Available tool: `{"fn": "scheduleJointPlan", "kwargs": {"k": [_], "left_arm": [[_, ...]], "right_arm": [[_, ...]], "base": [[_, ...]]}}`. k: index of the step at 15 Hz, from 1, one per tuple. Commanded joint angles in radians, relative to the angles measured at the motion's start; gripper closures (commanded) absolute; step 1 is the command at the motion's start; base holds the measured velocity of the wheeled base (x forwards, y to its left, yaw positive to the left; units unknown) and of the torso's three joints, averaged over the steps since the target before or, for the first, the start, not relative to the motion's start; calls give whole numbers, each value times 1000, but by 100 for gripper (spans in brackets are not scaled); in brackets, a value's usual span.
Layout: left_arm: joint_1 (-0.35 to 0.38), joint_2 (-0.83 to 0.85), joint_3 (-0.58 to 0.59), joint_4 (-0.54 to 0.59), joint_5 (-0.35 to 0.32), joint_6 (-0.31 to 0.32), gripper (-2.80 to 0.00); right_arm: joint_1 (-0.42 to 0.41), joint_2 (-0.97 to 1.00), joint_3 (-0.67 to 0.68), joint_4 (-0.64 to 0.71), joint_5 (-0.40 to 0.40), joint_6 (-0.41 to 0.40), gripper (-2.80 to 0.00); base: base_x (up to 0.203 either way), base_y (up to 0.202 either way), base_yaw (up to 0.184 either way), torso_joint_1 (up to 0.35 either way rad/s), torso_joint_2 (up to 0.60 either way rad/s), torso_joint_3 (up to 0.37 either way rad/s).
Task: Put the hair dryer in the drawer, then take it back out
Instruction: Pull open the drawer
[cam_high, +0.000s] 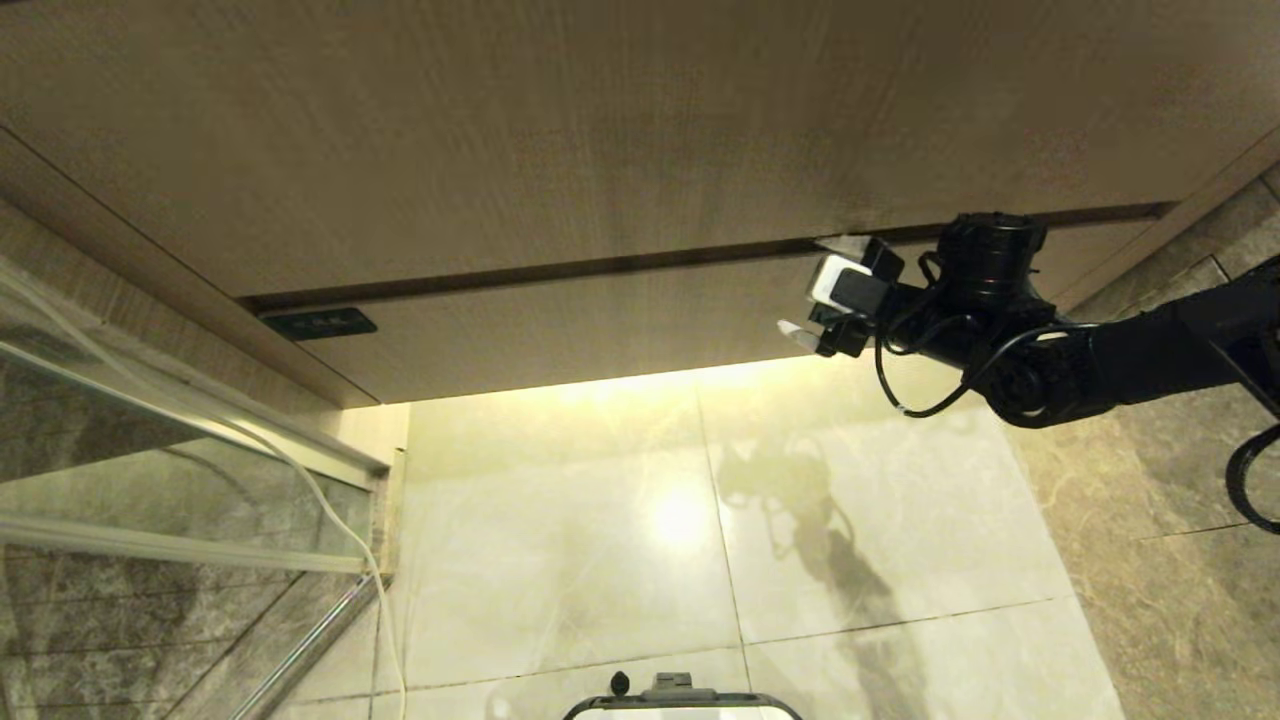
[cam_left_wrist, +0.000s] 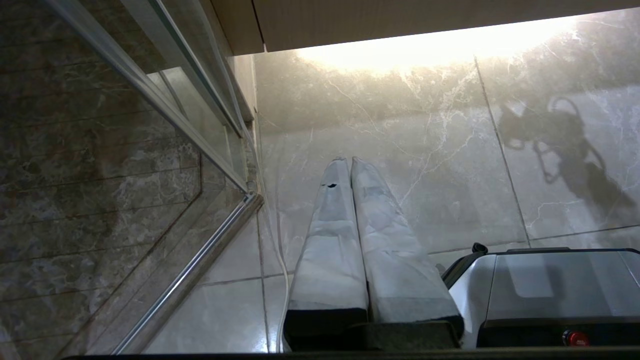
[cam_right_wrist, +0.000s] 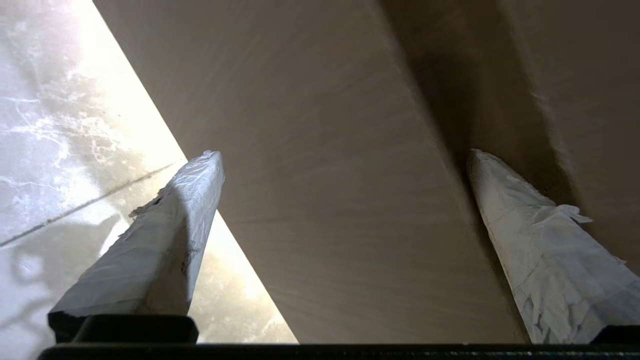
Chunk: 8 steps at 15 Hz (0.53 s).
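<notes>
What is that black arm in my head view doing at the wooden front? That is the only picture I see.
Observer: Its wrist camera shows the right gripper wide open, spanning the drawer front: one tip at the dark gap above it, one at its lower edge.
Operator: Is it holding anything?
Observer: No, nothing lies between the fingers. The hair dryer shows in no view.
Operator: And the other arm?
Observer: The left gripper is shut and empty, pointing at the floor beside the robot's base.
</notes>
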<state>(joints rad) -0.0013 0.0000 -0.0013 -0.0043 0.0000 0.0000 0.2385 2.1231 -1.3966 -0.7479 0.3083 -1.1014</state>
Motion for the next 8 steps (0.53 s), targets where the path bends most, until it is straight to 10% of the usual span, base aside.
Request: {"fn": "scheduleJointPlan", "kwargs": {"k": [1,8], "left_arm": [[0,0,0,0,0,0,0],[0,0,0,0,0,0,0]], "right_arm": [[2,15,2,5,2,-5,-280],[21,34,21,87,-2,-5,-280]], "base": [[0,0,0,0,0,0],[0,0,0,0,0,0]]}}
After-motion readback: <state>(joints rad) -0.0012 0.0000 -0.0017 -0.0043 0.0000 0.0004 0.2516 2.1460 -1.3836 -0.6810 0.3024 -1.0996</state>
